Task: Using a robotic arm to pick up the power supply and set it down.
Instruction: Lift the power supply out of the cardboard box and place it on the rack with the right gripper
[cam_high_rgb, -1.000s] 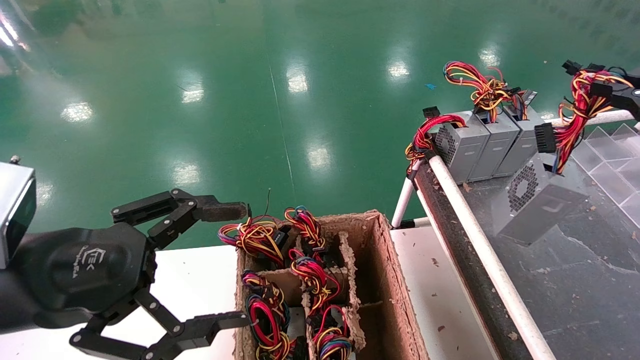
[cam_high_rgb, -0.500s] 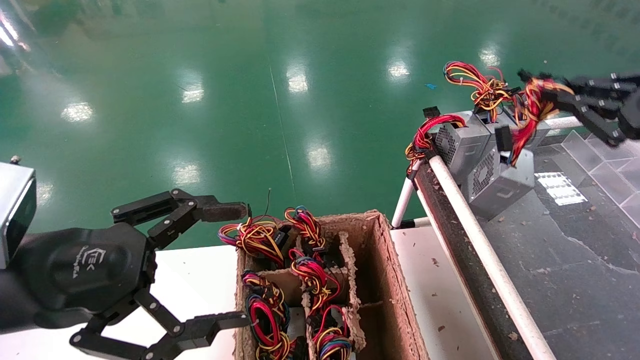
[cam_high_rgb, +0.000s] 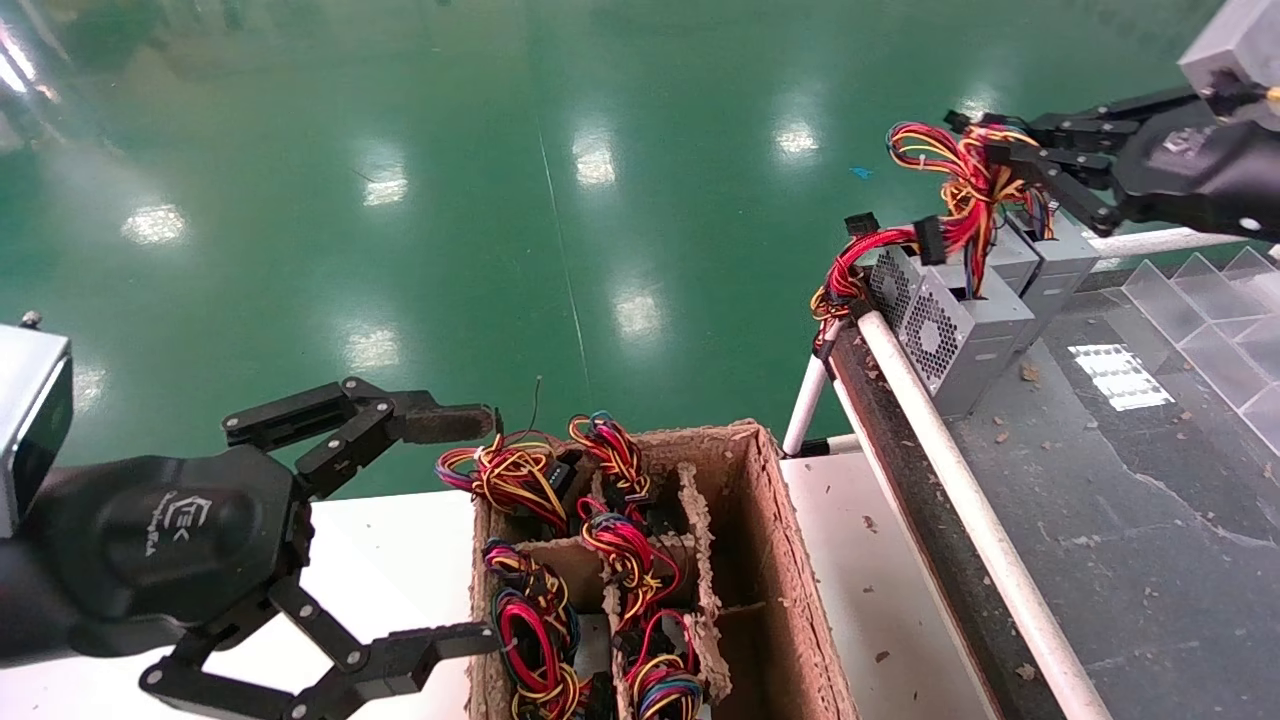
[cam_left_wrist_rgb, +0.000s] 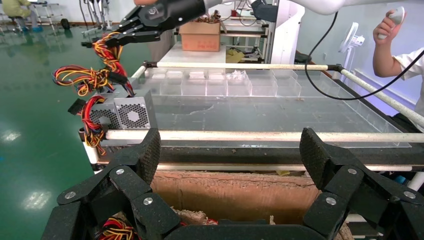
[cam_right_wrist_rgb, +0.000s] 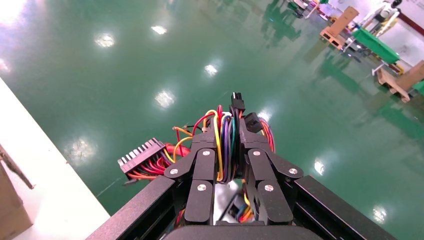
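The power supply (cam_high_rgb: 962, 335), a rigid, probably heavy box beside the white rail (cam_high_rgb: 960, 500), is gripped by its limp wires (cam_right_wrist_rgb: 225, 145) in the closed right gripper (cam_high_rgb: 1010, 165); left gripper (cam_high_rgb: 455, 530) is parked wide open, empty.

You will find two markings only: a white logo on each gripper's (cam_high_rgb: 455, 530) black palm; its lettering is too small to read.

power supply (cam_high_rgb: 955, 335): grey, perforated | wires (cam_high_rgb: 965, 180): red-yellow | floor (cam_high_rgb: 500, 200): green
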